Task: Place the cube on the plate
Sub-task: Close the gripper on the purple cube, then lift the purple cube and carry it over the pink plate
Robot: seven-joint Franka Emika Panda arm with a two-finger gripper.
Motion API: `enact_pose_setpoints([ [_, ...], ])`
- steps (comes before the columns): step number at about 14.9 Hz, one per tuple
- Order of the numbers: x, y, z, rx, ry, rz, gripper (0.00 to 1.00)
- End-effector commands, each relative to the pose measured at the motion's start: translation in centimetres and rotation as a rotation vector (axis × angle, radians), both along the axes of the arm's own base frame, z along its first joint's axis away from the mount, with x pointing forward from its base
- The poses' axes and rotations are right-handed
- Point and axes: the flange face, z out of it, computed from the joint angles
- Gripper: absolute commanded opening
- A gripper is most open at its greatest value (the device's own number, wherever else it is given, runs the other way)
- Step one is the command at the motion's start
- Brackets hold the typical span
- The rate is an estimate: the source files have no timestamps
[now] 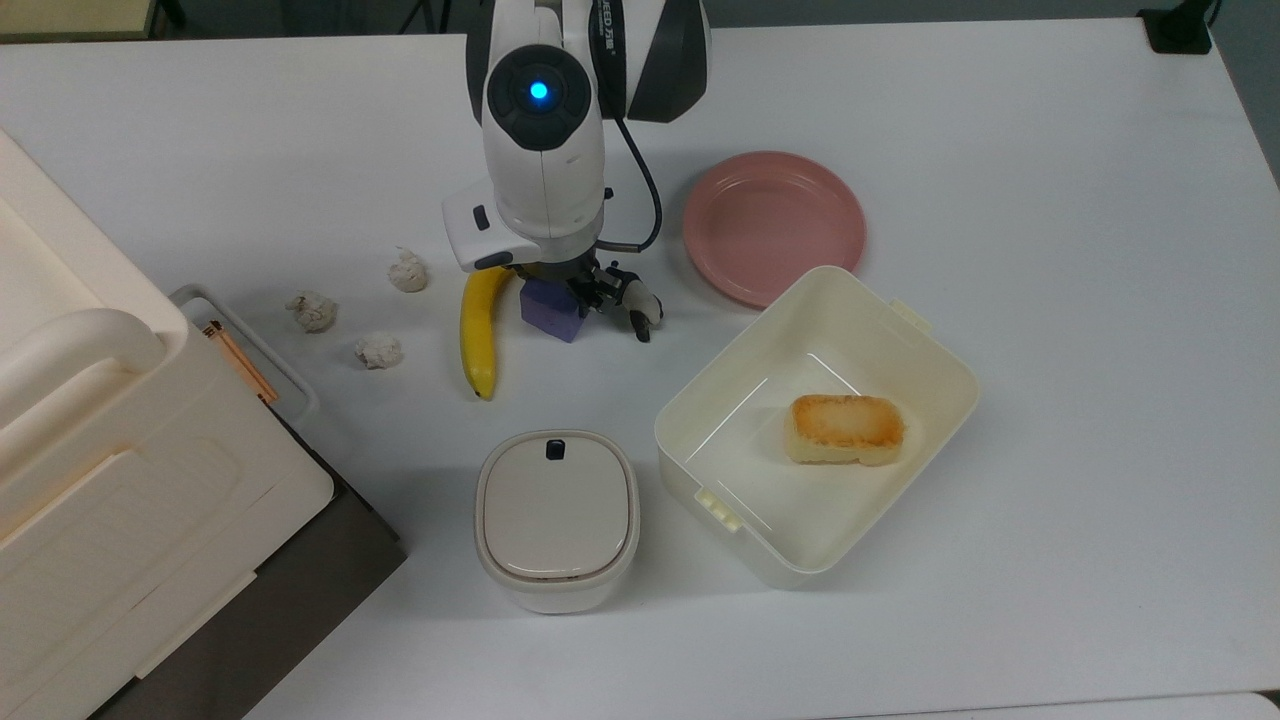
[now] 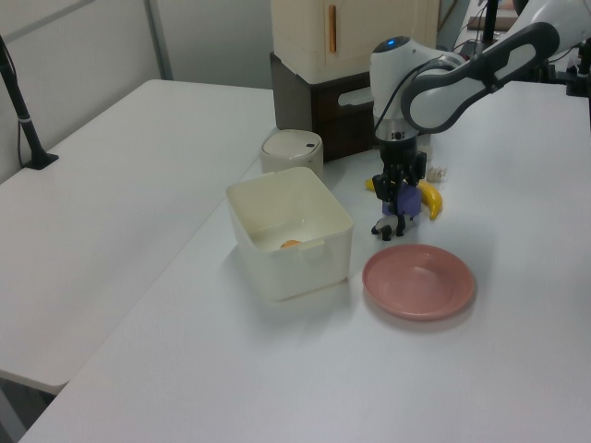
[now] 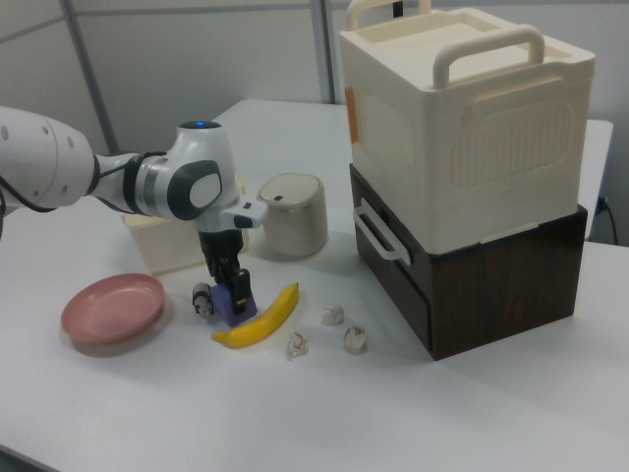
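The gripper [image 3: 229,285] was down at the table, its fingers set on either side of the cube [image 1: 548,309]; whether they had already pinched it or merely straddled it could not be told. The cube itself sat on the white table [image 1: 1050,300], touching or just beside the banana [image 1: 476,330] on the top view's left, with the toy panda [image 1: 636,306] just beside it on the top view's right. In the right view the cube [image 3: 237,305] rested against the banana [image 3: 257,318], under the fingers. Farther out, on the top view's right, the pink plate [image 1: 773,226] lay bare, apart from the cube, with the panda between them and the cream tub [image 1: 815,425] holding a piece of bread [image 1: 846,428] nearby. By the look of it the task stood at the grasp: the cube was not yet lifted, and the carry across to the plate and the release there remained to be done.
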Motion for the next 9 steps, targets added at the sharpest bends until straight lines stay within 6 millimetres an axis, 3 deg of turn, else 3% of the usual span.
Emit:
enact_pose_setpoints([
  [1, -0.9, 0.7, 4.4, 0.02, -0.03, -0.005, 0.39],
  [3, -1.5, 1.6, 6.3, 0.025, -0.034, 0.007, 0.39],
  [9, -3.6, 12.9, 5.4, 0.02, 0.003, 0.096, 0.39],
])
